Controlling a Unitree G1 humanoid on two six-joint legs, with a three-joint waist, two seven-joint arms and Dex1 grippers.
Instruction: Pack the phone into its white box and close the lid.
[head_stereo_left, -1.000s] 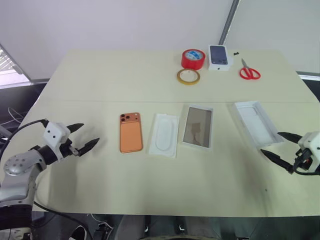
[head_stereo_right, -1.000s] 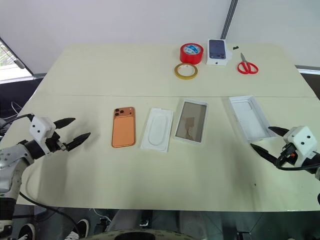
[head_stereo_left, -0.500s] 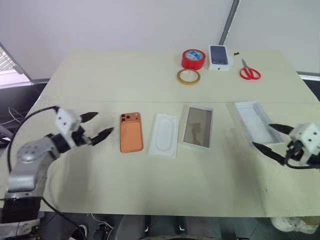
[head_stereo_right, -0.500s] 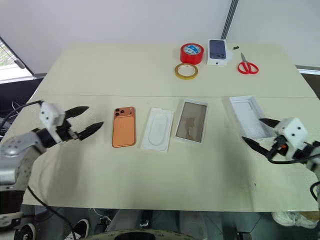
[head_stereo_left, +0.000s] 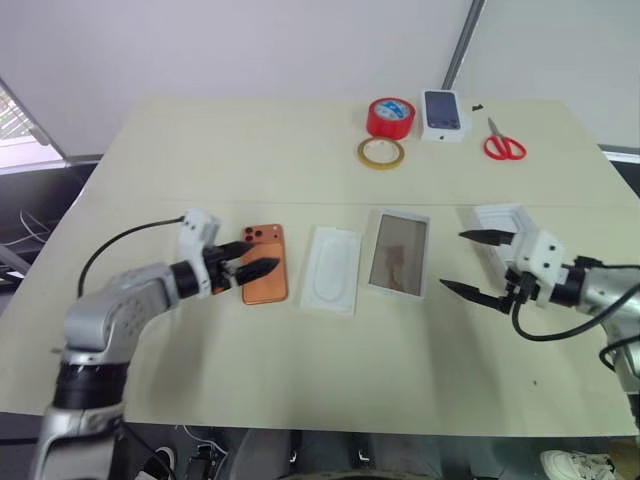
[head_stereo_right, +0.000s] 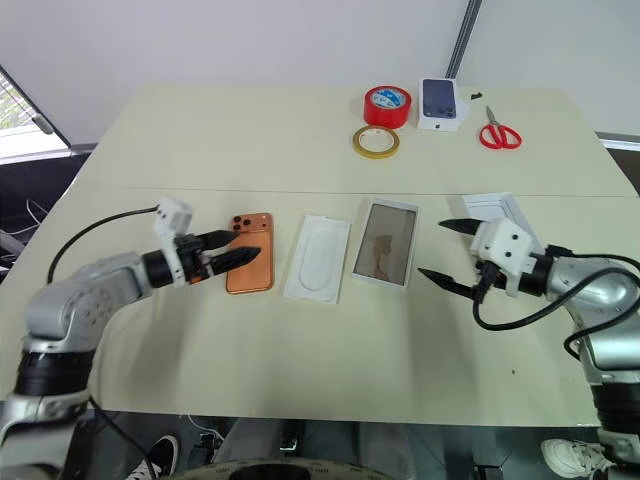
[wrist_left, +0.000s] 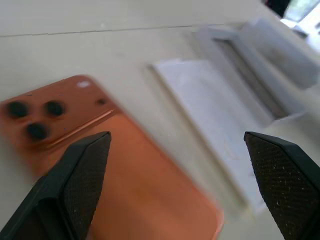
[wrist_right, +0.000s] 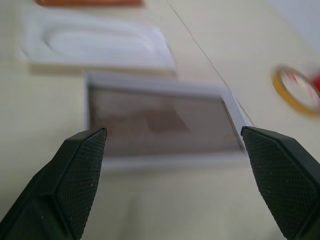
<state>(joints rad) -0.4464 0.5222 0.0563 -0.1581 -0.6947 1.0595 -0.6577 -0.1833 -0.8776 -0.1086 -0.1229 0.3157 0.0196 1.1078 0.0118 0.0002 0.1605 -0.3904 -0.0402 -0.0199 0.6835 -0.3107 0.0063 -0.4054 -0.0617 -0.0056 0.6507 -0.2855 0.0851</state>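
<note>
The orange phone (head_stereo_left: 266, 280) lies back up on the table, lens cluster at its far end. My left gripper (head_stereo_left: 258, 257) is open and hovers over that lens end; its wrist view shows the phone (wrist_left: 105, 175) between the spread fingers. Right of the phone lies a flat white insert (head_stereo_left: 330, 268) with an oval recess. Beyond it is the white box (head_stereo_left: 398, 253), a shallow tray with a brownish floor. The plain white lid (head_stereo_left: 499, 219) sits further right, partly hidden by my right hand. My right gripper (head_stereo_left: 452, 260) stands open between box and lid, pointing at the box (wrist_right: 160, 122).
At the table's far side are a red tape roll (head_stereo_left: 390, 117), a yellow tape ring (head_stereo_left: 381, 152), a small white box with a printed phone picture (head_stereo_left: 443, 113) and red scissors (head_stereo_left: 503, 145). The table's near strip is bare.
Both arms swung inward. The left gripper came from the table's left edge to the phone. The right gripper moved from beyond the lid to beside the white box. Both stayed open.
</note>
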